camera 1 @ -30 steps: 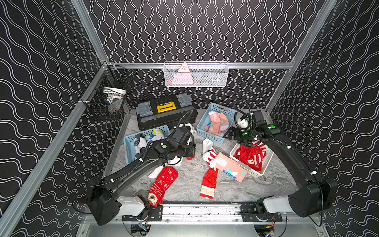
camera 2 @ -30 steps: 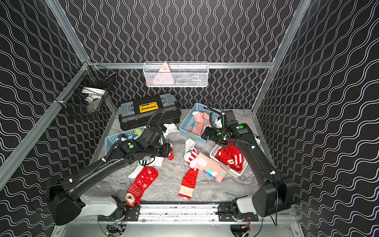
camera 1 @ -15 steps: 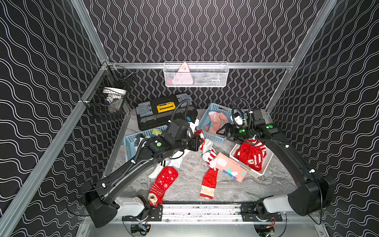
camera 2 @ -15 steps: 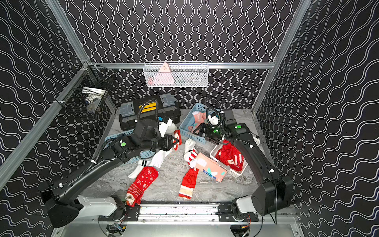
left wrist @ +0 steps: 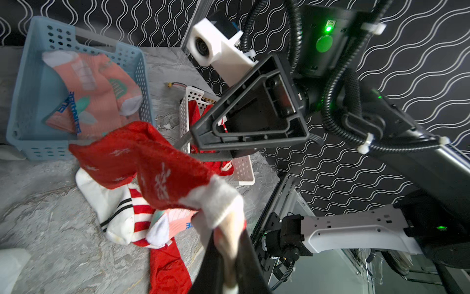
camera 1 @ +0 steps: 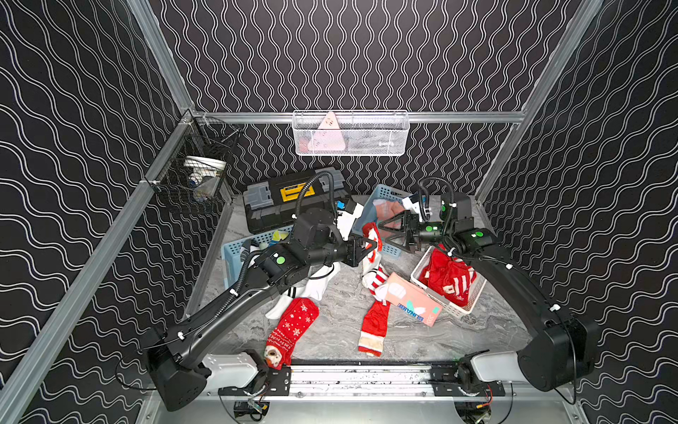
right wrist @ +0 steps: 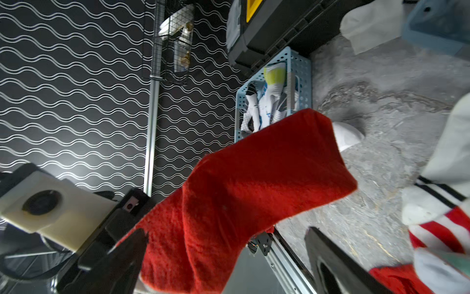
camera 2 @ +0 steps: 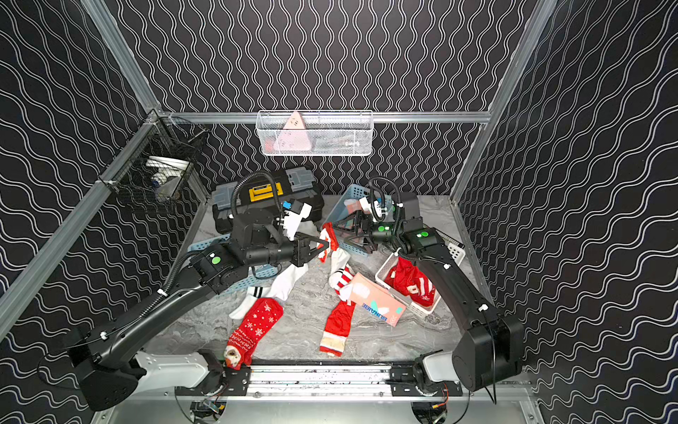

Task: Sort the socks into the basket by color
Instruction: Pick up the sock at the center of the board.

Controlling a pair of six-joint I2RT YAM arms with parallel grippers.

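The step in hand looks like a handover in the air. The goal is the white perforated plastic basket (camera 1: 456, 309), which already holds red socks and stands below and behind the right claw (camera 1: 381, 232), under its forearm. The light blue perforated basket with salmon-pink socks (camera 1: 385, 191) is just beside this claw on its far side, so I judge it the wrong place to avoid.

The right claw is released and wide, and it grasps nothing. The left claw (camera 1: 371, 245) is clenched on the soft red Christmas sock with white snowflakes (left wrist: 152, 163), which it pinches by the white cuff (left wrist: 216, 201).

To do this well, the right claw should close on the thick red middle, not on the loose toe, and only when the fabric is deep between its black triangular fingers (right wrist: 328, 254). The left claw should let go only once the other grip is firm. Otherwise the sock may drop on the red-and-white striped sock (camera 1: 378, 281) lying on the table under both claws.

The held sock is clear of the table. It reaches out in front of the left claw, and its red body is just in front of the open jaws of the right claw, apparently touching neither finger
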